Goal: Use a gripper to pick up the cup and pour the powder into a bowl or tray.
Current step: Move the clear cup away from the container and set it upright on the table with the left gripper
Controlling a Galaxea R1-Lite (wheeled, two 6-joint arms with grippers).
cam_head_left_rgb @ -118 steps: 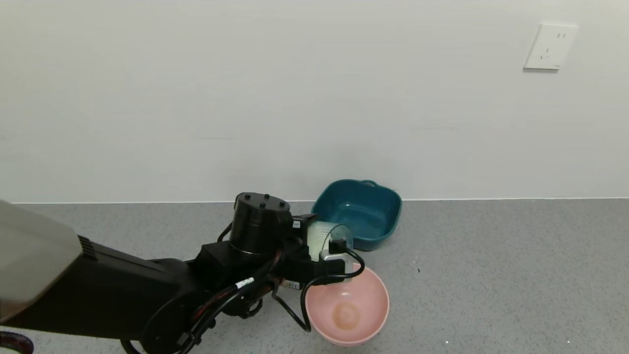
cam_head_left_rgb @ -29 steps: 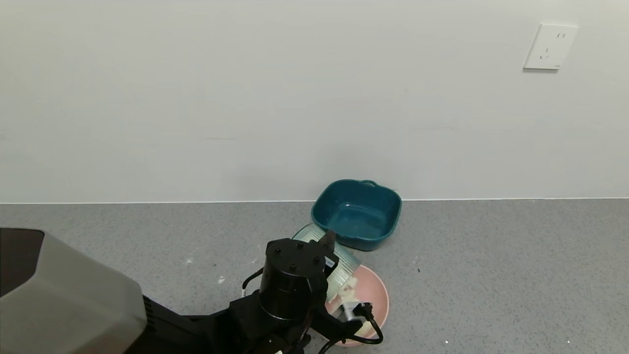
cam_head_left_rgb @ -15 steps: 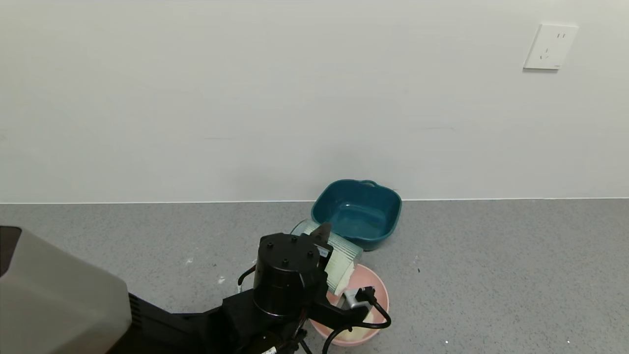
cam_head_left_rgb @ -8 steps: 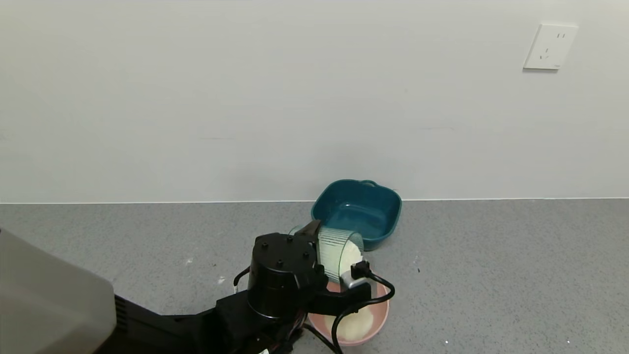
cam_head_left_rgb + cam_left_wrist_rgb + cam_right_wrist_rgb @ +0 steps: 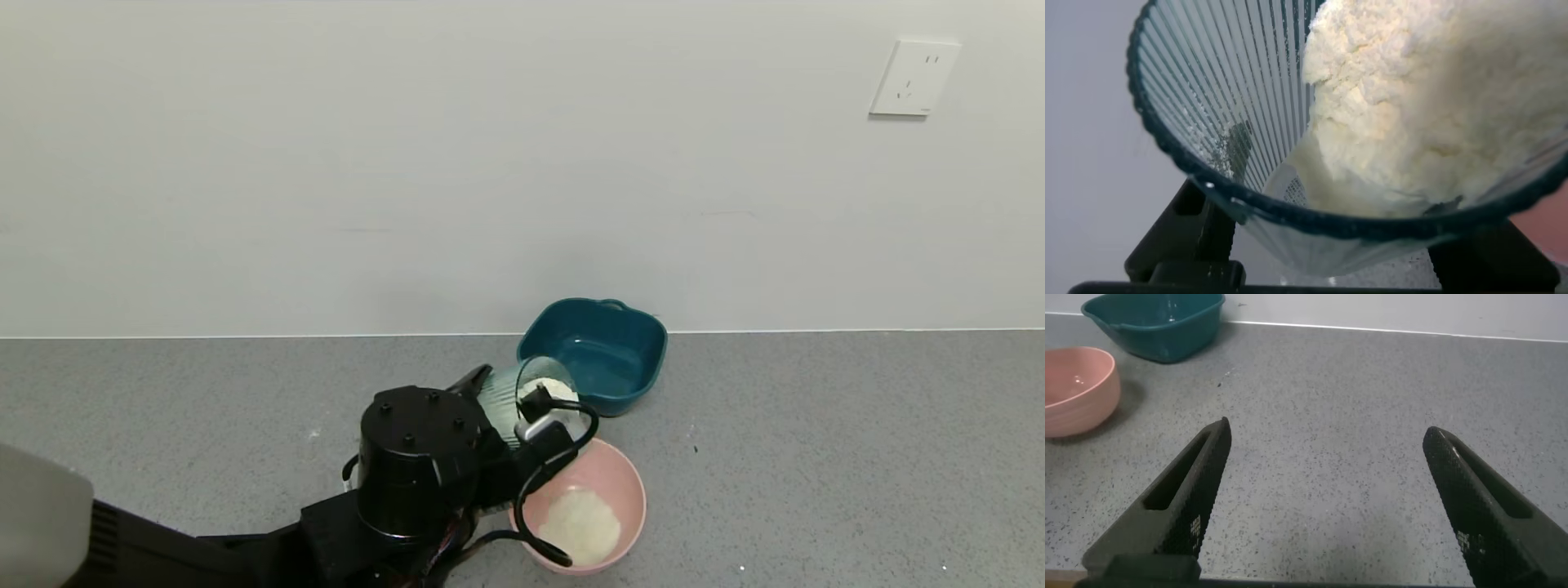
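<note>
My left gripper (image 5: 495,403) is shut on the ribbed pale blue-green cup (image 5: 522,395) and holds it tilted on its side just above the far left rim of the pink bowl (image 5: 629,490). A heap of cream powder (image 5: 581,527) lies in the bowl. In the left wrist view the cup (image 5: 1208,106) still holds a clump of powder (image 5: 1437,106), with my left gripper (image 5: 1339,265) clamped on its sides. My right gripper (image 5: 1327,482) is open and empty over bare counter, to the right of the bowl (image 5: 1074,388).
A dark teal tub (image 5: 596,351) stands against the wall just behind the cup and also shows in the right wrist view (image 5: 1159,322). A few white specks (image 5: 314,433) lie on the grey counter. A wall socket (image 5: 914,77) is at upper right.
The cup was tipped mouth-down over the pink bowl and powder fell in. It has now swung back up and to the left, leaving a heap in the bowl.
</note>
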